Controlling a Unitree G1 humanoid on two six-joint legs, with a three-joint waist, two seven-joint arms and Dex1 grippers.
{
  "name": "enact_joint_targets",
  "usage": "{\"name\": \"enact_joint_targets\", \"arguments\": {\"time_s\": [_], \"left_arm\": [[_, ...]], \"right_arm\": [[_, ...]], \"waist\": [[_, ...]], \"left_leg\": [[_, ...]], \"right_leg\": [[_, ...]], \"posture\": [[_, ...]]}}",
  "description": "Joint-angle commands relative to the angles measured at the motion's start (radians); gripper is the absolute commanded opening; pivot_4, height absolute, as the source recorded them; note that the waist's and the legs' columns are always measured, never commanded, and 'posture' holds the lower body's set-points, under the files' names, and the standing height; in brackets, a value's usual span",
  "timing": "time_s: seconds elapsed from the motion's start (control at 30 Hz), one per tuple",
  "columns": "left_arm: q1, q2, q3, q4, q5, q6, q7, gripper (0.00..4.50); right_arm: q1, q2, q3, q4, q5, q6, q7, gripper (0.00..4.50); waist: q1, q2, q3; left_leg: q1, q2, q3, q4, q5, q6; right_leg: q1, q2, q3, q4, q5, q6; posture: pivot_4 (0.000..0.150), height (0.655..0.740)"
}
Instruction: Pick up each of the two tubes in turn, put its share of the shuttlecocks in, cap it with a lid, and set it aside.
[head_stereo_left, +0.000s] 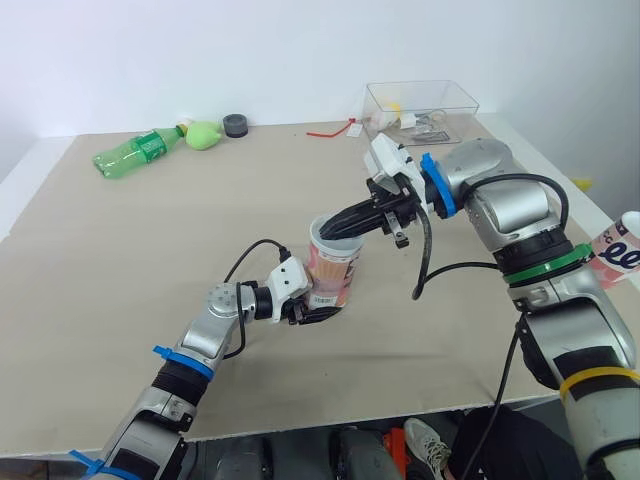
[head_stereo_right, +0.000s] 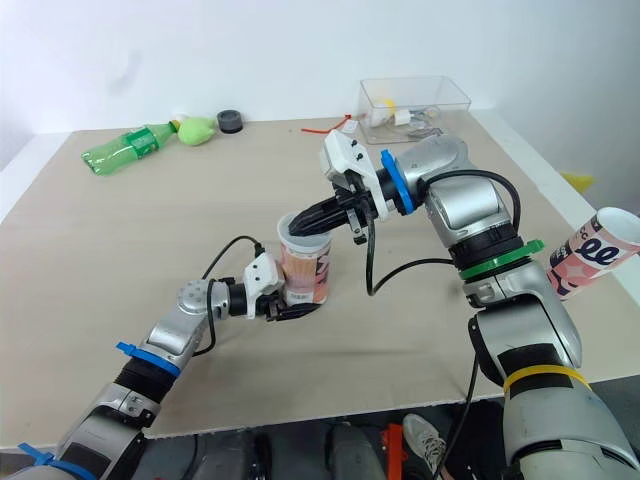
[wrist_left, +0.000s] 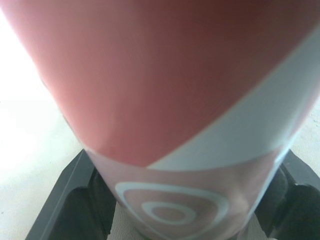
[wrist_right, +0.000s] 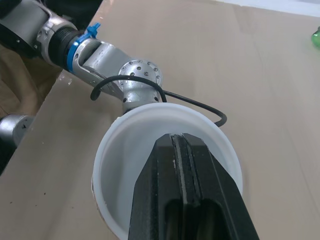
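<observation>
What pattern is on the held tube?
Pink cylindrical tube: white band and concentric rings, clearest in left wrist view.

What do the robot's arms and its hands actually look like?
Both arms are rounded silver-grey shells with looping black cables. The left arm wears blue ties; the right arm has blue, green and yellow bands. The left end effector and right end effector are white blocks with black fingers.

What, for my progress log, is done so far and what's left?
Done: nothing looks capped or set aside. In hand: the left fingers grip the pink tube upright while the right fingers, pressed together, dip into its open mouth. Left: lidding it, then the second tube at the far right.
</observation>
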Motion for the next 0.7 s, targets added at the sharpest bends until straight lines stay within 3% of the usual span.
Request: {"name": "enact_joint_targets", "arguments": {"time_s": [0.03, 0.7], "left_arm": [[0.037, 0.013, -0.014, 0.038, 0.019, 0.020, 0.003, 3.06], [0.034, 0.006, -0.011, 0.045, 0.024, 0.019, 0.009, 3.06]], "right_arm": [[0.001, 0.015, -0.011, -0.034, -0.040, -0.029, 0.022, 0.04], [0.017, 0.070, 0.039, -0.009, -0.195, -0.124, 0.077, 0.04]], "waist": [[0.000, 0.000, 0.000], [0.000, 0.002, -0.008]], "left_leg": [[0.000, 0.000, 0.000, 0.000, 0.000, 0.000], [0.005, 0.007, 0.003, -0.001, 0.000, 0.000]], "right_leg": [[0.000, 0.000, 0.000, 0.000, 0.000, 0.000], [0.001, 0.005, 0.000, 0.000, -0.001, -0.002]], "posture": [[0.150, 0.7400], [0.150, 0.7400]]}}
